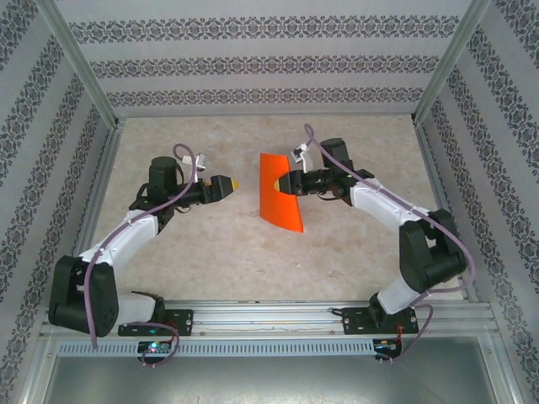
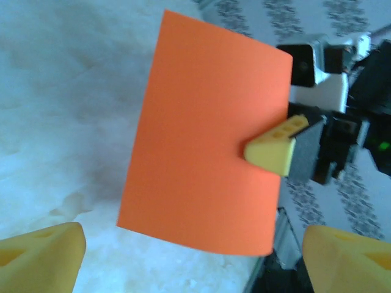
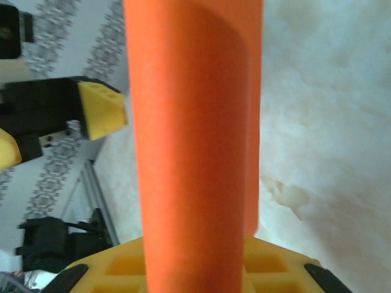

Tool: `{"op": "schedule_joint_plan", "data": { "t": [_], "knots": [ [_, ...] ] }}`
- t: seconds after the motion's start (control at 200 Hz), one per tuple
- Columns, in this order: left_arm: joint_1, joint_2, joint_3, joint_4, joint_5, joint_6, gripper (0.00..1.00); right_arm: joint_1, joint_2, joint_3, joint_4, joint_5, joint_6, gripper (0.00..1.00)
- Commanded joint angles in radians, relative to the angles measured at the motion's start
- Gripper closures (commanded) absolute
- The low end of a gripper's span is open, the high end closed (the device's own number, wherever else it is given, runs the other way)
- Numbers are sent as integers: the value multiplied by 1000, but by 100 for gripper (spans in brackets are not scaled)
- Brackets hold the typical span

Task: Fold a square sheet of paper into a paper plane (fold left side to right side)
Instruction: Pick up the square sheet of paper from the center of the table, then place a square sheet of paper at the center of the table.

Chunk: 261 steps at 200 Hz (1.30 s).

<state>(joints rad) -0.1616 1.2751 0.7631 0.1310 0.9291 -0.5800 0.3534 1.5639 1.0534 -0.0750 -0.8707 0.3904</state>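
The square sheet of paper (image 1: 280, 192) is bright orange-red and hangs above the middle of the table, bent over into a loose curve with no sharp crease. My right gripper (image 1: 290, 183) is shut on its right edge; one yellow fingertip (image 2: 275, 146) presses on the face of the sheet (image 2: 208, 159). In the right wrist view the curved sheet (image 3: 189, 134) rises from between my right gripper's (image 3: 195, 259) fingers, part of it curving away behind. My left gripper (image 1: 229, 184) stands open a short way left of the sheet, touching nothing, its jaws (image 2: 195, 265) wide apart.
The speckled beige tabletop (image 1: 210, 252) is walled by patterned panels (image 1: 253, 63) on three sides. A metal rail (image 1: 278, 316) with both arm bases runs along the near edge. The left gripper's yellow fingertips (image 3: 101, 110) face the sheet.
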Motion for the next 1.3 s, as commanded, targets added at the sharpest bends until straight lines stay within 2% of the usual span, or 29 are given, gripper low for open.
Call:
{"op": "schedule_joint_plan", "data": {
  "t": [0.0, 0.07, 0.305, 0.505, 0.739, 0.784, 0.844, 0.889, 0.969, 0.999, 1.054, 1.089, 1.184, 1.219, 1.299],
  "knots": [
    [5, -49, 4, 122, 137, 55, 3, -25, -82, -17, 83, -161, 9, 76],
    [5, -67, 5, 171, 165, 49, 0, -28, -124, -9, 80, -212, 8, 76],
    [2, -86, 50, 210, 221, 66, 0, -18, -232, 22, 75, -315, 26, 76],
    [-23, -51, 105, 204, 268, 80, 0, 39, -273, 47, 73, -332, 34, 76],
    [-107, 15, 163, 206, 314, 77, 1, 102, -233, 91, 57, -298, 10, 76],
    [-112, 21, 168, 212, 322, 69, 7, 102, -220, 99, 39, -277, -7, 76],
    [-115, 25, 170, 220, 326, 60, 22, 99, -208, 110, -1, -241, -39, 76],
    [-114, 25, 167, 225, 329, 56, 38, 96, -199, 115, -31, -212, -62, 75],
    [-116, 24, 161, 237, 327, 46, 73, 90, -183, 124, -75, -174, -95, 75],
    [-115, 24, 158, 236, 324, 46, 83, 87, -179, 126, -87, -163, -105, 75],
    [-116, 26, 155, 223, 315, 51, 95, 80, -171, 124, -101, -142, -112, 72],
    [-115, 27, 154, 204, 303, 59, 99, 75, -170, 121, -107, -128, -116, 70],
    [-116, 42, 156, 127, 260, 88, 99, 60, -171, 108, -123, -79, -123, 62],
    [-115, 51, 157, 100, 239, 99, 99, 53, -171, 102, -132, -57, -128, 54],
    [-115, 92, 156, 45, 188, 97, 98, 38, -172, 90, -153, 5, -131, 46]
  ]
}}
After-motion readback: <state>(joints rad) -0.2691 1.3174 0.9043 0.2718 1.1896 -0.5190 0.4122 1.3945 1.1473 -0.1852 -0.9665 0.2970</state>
